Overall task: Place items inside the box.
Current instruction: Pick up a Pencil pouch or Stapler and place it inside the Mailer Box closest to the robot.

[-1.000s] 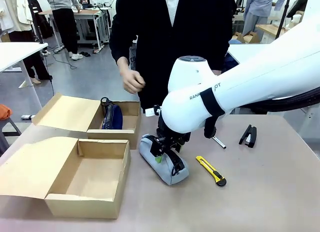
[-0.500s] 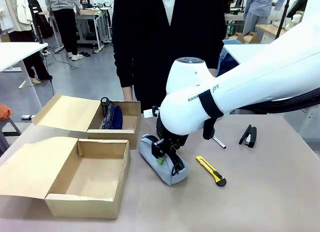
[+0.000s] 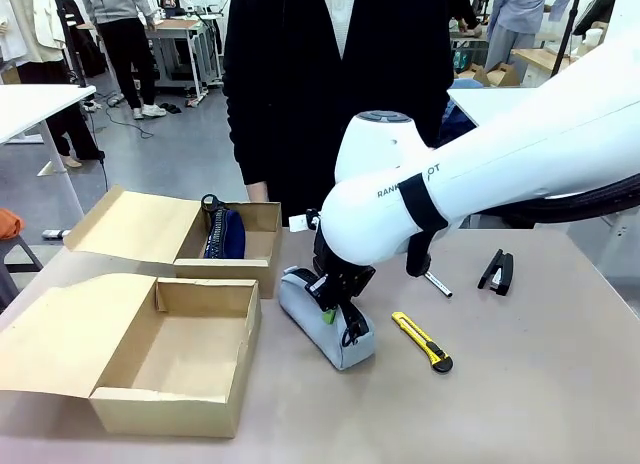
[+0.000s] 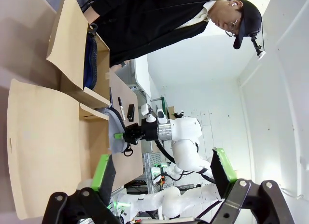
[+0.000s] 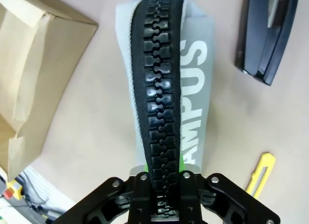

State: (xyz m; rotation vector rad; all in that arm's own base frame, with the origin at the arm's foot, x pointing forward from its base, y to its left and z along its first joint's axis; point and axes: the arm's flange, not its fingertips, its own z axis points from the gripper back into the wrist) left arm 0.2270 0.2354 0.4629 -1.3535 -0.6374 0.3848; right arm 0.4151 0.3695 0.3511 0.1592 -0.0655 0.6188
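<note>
The right gripper [image 5: 162, 183] is seen at the bottom centre of the right wrist view. Its jaws are drawn almost together and pinched on the raised black zip ridge of the grey pencil case [image 5: 195, 64]. The ridge is judged to have been chosen as the narrowest and firmest part of a soft pouch. Most of the case stretches away toward the top of that frame, so some sag may be expected once it is lifted.

In the front view the case is found lying on the table [image 3: 540, 394] at lower centre, just right of the near box [image 3: 170, 394]. That box's lid is folded back to the left, so the interior is left open from above. Behind it, at centre left, a second open box [image 3: 262, 216] is seen with the navy pencil case [image 3: 226, 234] already set inside.

To the right of the gripped case, the utility knife [image 3: 422, 342], the marker pen [image 3: 437, 284] and the stapler [image 3: 497, 271] are laid apart on the tabletop, not yet boxed. The left gripper [image 4: 161, 171] is shown in its own wrist view with fingers spread wide and nothing between them. A person [image 3: 330, 84] is placed at the far edge, upper centre.
</note>
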